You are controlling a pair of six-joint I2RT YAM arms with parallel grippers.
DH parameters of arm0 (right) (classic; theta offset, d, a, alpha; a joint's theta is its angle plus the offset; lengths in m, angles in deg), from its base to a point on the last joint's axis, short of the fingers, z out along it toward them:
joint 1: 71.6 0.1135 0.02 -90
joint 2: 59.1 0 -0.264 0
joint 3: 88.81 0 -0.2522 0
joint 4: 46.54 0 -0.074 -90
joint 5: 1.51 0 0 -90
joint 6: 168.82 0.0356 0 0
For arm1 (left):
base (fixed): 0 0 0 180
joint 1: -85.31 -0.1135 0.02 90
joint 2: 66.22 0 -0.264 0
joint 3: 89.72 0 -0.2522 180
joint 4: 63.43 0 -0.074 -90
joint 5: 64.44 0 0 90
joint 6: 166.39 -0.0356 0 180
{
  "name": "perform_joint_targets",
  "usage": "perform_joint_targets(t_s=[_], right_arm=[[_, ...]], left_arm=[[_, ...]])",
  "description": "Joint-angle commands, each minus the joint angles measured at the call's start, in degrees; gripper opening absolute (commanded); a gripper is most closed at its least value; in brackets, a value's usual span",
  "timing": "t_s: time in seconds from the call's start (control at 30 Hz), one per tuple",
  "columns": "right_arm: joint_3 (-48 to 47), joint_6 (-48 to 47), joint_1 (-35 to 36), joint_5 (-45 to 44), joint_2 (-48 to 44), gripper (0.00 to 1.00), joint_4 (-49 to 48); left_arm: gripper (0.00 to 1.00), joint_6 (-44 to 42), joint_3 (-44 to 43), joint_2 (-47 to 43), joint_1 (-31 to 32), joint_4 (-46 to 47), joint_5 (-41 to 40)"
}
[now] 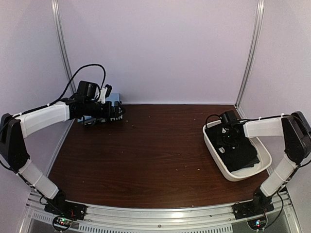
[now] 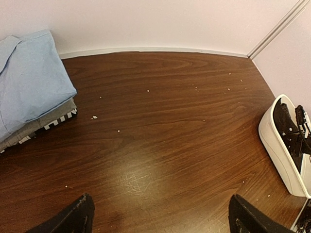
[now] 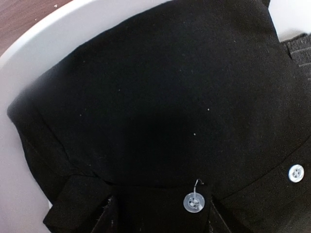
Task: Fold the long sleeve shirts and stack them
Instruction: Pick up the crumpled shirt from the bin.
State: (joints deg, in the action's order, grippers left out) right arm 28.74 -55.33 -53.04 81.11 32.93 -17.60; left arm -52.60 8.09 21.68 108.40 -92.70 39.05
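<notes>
A plain black long sleeve shirt (image 3: 155, 97) with small white buttons (image 3: 194, 202) lies flat in a white tub (image 1: 214, 145) at the right of the table. Beside it, at the tub's edge, shows a second dark shirt with a fine pale pattern (image 3: 299, 48). My right gripper (image 1: 228, 141) is down in the tub, pressed onto the black shirt (image 1: 240, 155). Its fingers stand apart on either side of a buttoned patch of cloth (image 3: 160, 213). My left gripper (image 1: 114, 114) hovers at the back left, wide open over bare wood (image 2: 160, 213).
A folded stack sits in the back left corner: a light blue garment (image 2: 29, 82) on top, with grey and black-and-white cloth (image 2: 48, 124) under it. The tub (image 2: 274, 141) also shows at the right of the left wrist view. White walls close in the table.
</notes>
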Motion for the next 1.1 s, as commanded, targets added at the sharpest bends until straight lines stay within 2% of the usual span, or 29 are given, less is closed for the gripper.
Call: perform_joint_targets(t_s=[0.0, 0.1, 0.2, 0.4, 0.8, 1.07], right_arm=[[-1.2, 0.4, 0.2, -0.8, -2.9, 0.48, 1.6], [-2.6, 0.0, 0.3, -1.5, -4.5, 0.31, 3.1], [-3.8, -0.3, 0.2, -1.9, -6.2, 0.19, 4.1], [-5.7, -0.5, 0.2, -2.0, -9.8, 0.00, 5.2], [-12.1, -2.3, 0.2, -0.2, -17.8, 0.00, 8.3], [-21.4, -5.4, 0.3, 7.2, -20.7, 0.00, 10.5]], left_arm=[[0.98, 0.3, -0.7, -1.5, 0.1, 1.0, -0.1], [0.98, 0.4, -0.6, -1.6, 0.1, 0.9, -0.2], [0.98, 0.7, -0.6, -1.9, 0.1, 1.0, -0.8], [0.98, 0.6, -0.7, -2.5, 0.1, 1.3, -1.3], [0.98, 0.6, -0.5, -3.4, 0.1, 2.5, -0.7], [0.98, 0.4, 0.5, -5.0, 0.1, 4.3, 0.9]])
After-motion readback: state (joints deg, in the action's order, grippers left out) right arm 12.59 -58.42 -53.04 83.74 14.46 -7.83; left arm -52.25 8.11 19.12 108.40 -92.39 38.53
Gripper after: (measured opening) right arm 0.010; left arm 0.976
